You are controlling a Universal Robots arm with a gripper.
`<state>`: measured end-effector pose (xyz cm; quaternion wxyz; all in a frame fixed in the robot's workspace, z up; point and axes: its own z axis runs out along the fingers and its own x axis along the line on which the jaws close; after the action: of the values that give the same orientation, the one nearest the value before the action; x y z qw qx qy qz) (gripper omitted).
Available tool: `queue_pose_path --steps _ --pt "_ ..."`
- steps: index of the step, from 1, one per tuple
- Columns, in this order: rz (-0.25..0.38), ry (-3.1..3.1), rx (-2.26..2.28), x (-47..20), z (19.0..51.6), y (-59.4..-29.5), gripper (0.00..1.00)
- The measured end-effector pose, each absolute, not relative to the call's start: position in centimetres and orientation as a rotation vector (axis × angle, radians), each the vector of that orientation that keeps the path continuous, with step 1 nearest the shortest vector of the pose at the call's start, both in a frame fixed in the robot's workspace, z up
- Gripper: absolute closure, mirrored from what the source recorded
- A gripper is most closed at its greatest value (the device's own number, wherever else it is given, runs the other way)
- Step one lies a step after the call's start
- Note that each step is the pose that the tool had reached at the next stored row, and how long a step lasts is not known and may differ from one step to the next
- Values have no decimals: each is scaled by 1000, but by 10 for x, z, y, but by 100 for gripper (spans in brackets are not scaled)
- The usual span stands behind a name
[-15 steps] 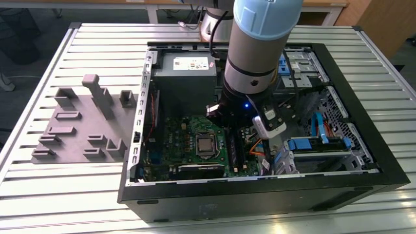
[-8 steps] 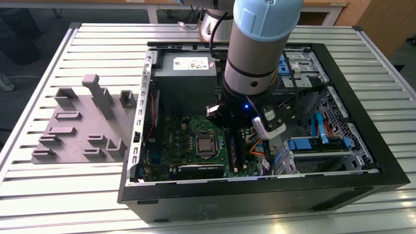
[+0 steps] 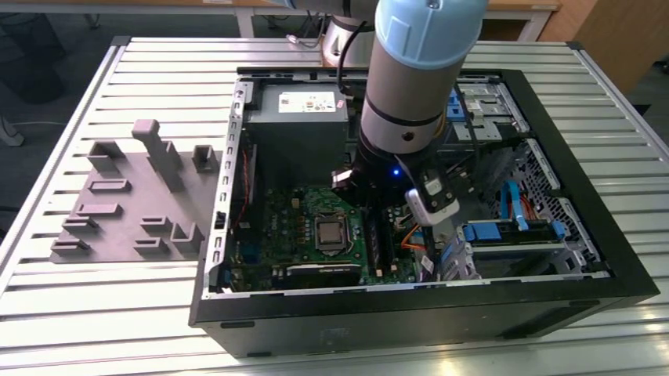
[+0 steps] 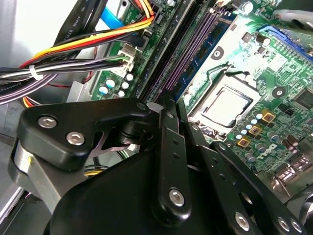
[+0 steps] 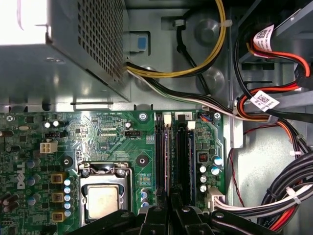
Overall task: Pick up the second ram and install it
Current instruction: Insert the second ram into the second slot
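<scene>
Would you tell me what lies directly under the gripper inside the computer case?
Under the gripper run the black memory slots on the green motherboard; its linkage covers their near ends.

In the exterior view the arm (image 3: 418, 70) is cut by the top edge and it covers a part of the open computer case (image 3: 585, 258), so the place where the gripper works stays hidden. In both wrist views the gripper (image 5: 168, 215) is cut off by the picture's edge, and its fingertips are covered by its own black links. A thin dark edge stands between the fingers (image 4: 171, 142) in the second wrist view; it is perhaps the second ram, but I cannot tell. The memory slots (image 5: 171, 152) disappear under the gripper at their near end.
</scene>
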<state>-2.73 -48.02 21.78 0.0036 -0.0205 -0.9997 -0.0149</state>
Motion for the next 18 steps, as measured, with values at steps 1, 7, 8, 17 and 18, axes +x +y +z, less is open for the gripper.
queue_pose_path --steps 1,7,8,17,18 --pt "-47 -3133 -65 -27 218 -480 86" --pt "-47 -3133 -68 -27 216 -480 86" --pt "-47 -3133 -69 -27 216 -480 86" --pt "-47 -3134 -72 -27 212 -480 86" --pt "-47 -3133 -72 -27 212 -480 86"
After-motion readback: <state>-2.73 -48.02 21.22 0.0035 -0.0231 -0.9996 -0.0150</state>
